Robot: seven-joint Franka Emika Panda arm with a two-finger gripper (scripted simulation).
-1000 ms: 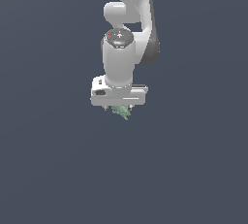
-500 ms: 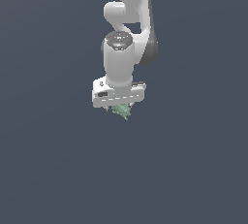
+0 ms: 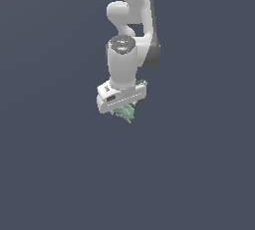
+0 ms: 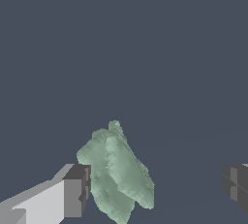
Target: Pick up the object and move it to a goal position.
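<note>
The object (image 3: 125,114) is a small pale mint-green lump showing just under the white hand in the exterior view. In the wrist view the object (image 4: 116,172) lies between the two dark fingertips. It touches or nearly touches one fingertip (image 4: 77,189), and a wide gap separates it from the other fingertip (image 4: 236,184). My gripper (image 4: 155,186) is open around it, with the jaws spread far wider than the lump. In the exterior view the gripper (image 3: 123,110) points straight down and hides only a small part of the object.
Only a plain dark grey-blue surface (image 3: 199,174) surrounds the arm in both views. No other objects, containers or edges show.
The hand has twisted about its vertical axis, so its body now looks slanted in the exterior view. Its height is almost unchanged. The object stays under it.
</note>
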